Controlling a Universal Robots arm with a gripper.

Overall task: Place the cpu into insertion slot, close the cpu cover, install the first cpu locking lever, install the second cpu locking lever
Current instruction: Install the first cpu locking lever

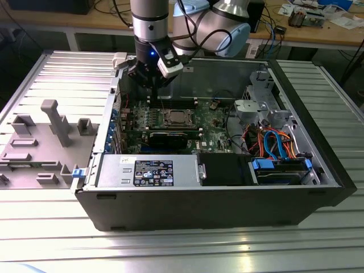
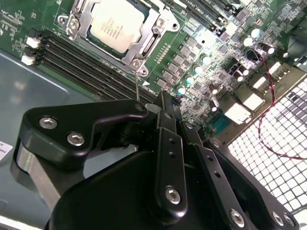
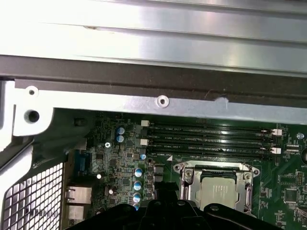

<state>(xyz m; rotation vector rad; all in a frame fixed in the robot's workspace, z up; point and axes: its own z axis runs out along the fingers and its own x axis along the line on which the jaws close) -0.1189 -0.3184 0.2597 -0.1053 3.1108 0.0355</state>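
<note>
Exterior view: my fingers point(image 1: 149, 85) hang inside the open case point(image 1: 318, 187), above the board's point(image 1: 213, 122) far edge, close to the case's back wall. Second wrist view: fingers point(image 2: 160, 103) drawn together, nothing between them that I can make out.

Task state, as I judge it:
- cpu point(image 2: 115, 24) sits in the slot point(image 2: 79, 24), just ahead of my fingertips; also seen in the first wrist view point(image 3: 218, 191).
- cover point(image 2: 148, 28) looks down over the chip, its frame around the silver top.
- A thin lever point(image 2: 137, 86) stands up off the socket's near corner, reaching toward my fingertips. It appears not yet latched. Whether I touch it, cannot tell.
- Second lever: state unclear.

So placing and covering look done; the lever work looks unfinished.

Room to move:
- Long memory slots point(image 2: 86, 60) run between my fingers and the socket.
- Case rim point(image 3: 158, 103) and a perforated rear panel point(image 2: 278, 139) lie near my fingers.
- Open space above the board; red wire point(image 2: 263, 103) beside the panel.
</note>
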